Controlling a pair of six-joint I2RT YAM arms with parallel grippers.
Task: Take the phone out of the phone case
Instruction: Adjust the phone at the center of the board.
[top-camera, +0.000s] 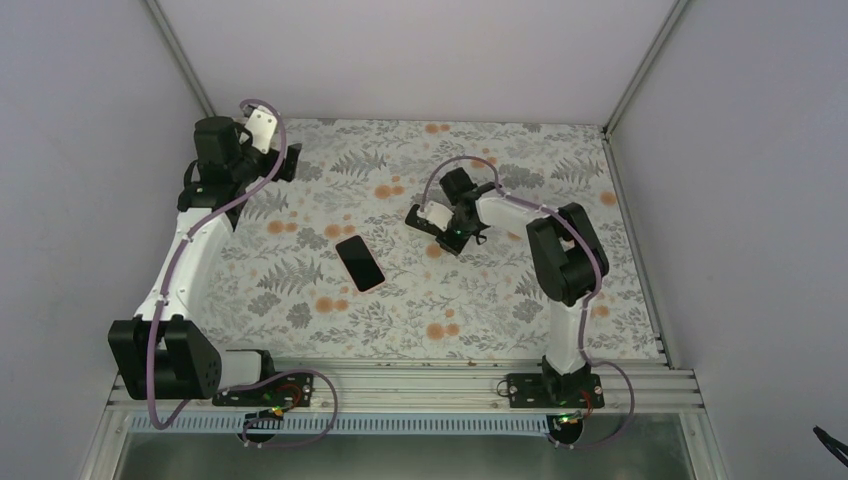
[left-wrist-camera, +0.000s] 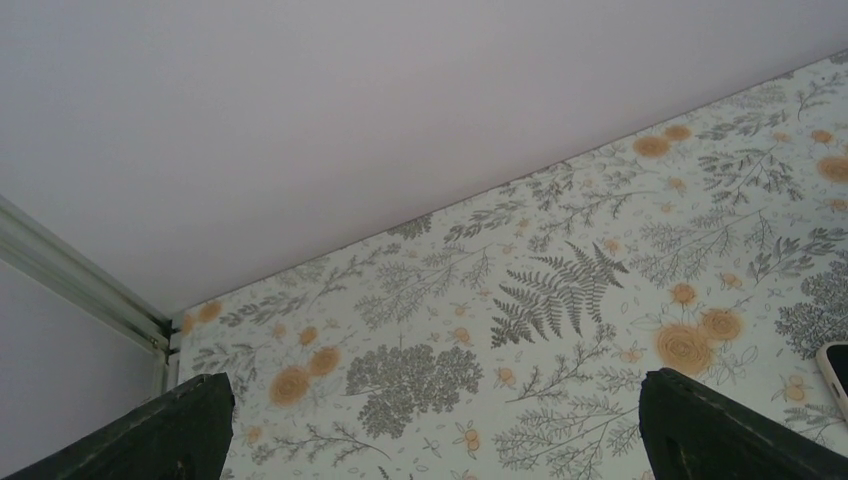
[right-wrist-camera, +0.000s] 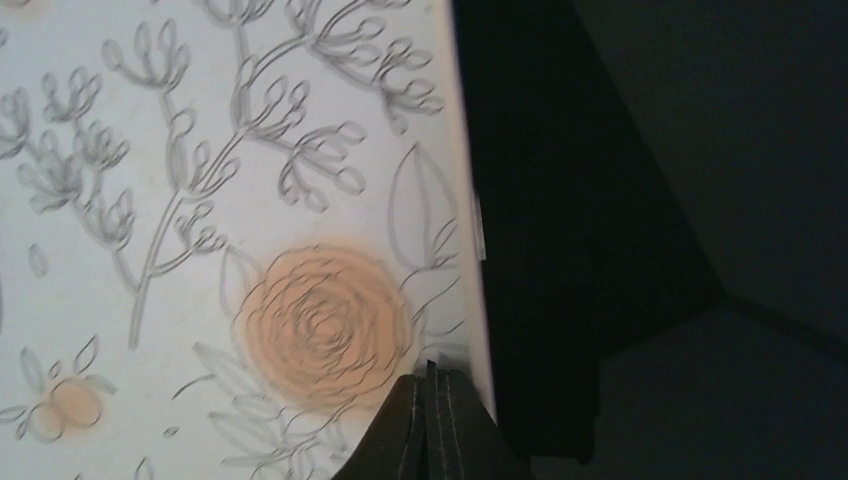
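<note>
One phone (top-camera: 360, 263) lies between left claw (left-wrist-camera: 430, 440) and right claw (right-wrist-camera: 432, 420).

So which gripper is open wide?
The left gripper: its wrist camera shows its two fingers far apart, at the bottom corners of the picture. The right gripper has its fingers pressed together.

Floral fern-and-rose tablecloth (top-camera: 400, 320), plain pale walls (top-camera: 400, 50), aluminium rail (top-camera: 400, 385) at near edge

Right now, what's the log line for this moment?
phone: cased, flat on table | left jaws: open, away | right jaws: shut, empty, near phone
</note>
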